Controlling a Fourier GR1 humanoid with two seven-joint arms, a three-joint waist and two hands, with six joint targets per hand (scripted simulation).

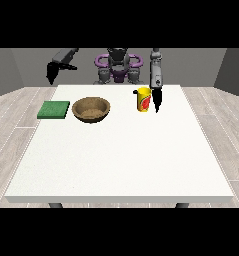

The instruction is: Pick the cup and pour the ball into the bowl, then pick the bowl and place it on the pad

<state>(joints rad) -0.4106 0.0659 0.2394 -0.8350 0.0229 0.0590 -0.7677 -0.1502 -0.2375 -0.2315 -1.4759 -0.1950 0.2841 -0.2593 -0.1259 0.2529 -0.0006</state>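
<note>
A yellow cup (143, 99) with a red label stands upright on the white table (121, 150), right of centre at the back. The hand at the view's right (156, 99) hangs fingers-down just beside the cup's right side, straight and not closed round it. A brown wooden bowl (91, 109) sits left of the cup. A flat green pad (54, 109) lies at the table's left edge. The hand at the view's left (51, 74) hovers off the table's back left corner, fingers pointing down. No ball is visible.
The robot's torso (118, 67) stands behind the table's far edge. Grey floorboards surround the table.
</note>
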